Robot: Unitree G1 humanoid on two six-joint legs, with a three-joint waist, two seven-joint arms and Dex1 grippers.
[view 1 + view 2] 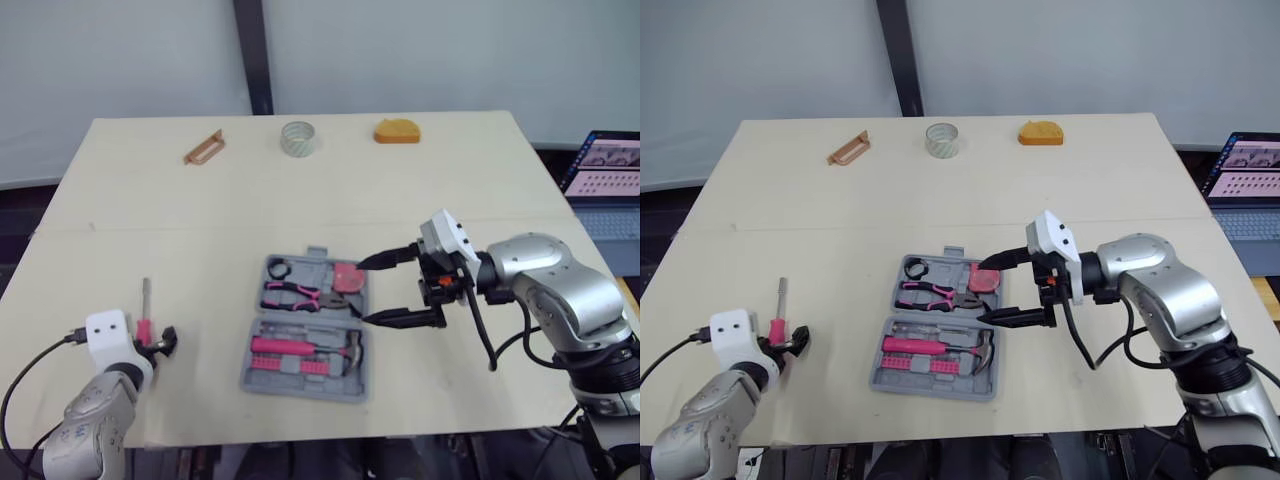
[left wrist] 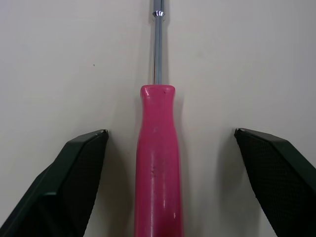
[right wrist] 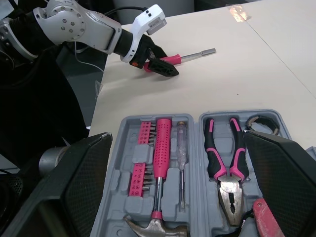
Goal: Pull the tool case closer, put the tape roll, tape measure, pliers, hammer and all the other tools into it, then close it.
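Note:
The grey tool case (image 1: 258,368) lies open at the table's middle. It holds pink-handled pliers (image 1: 292,294), a hammer (image 1: 310,364), a bit set and a reddish flat tool (image 1: 348,277). My right gripper (image 1: 365,292) is open, with its fingers reaching over the case's right edge. A pink screwdriver (image 1: 145,318) lies at the front left. My left gripper (image 2: 170,133) is open, one finger on each side of the screwdriver's handle (image 2: 158,163), not touching it. A clear glass (image 1: 298,138) and a slice of bread (image 1: 397,131) sit at the table's far edge.
A brown flat tool (image 1: 204,147) lies at the far left of the table (image 1: 480,190). A laptop (image 1: 605,170) stands off the table's right side. A seam crosses the tabletop between the case and the far things.

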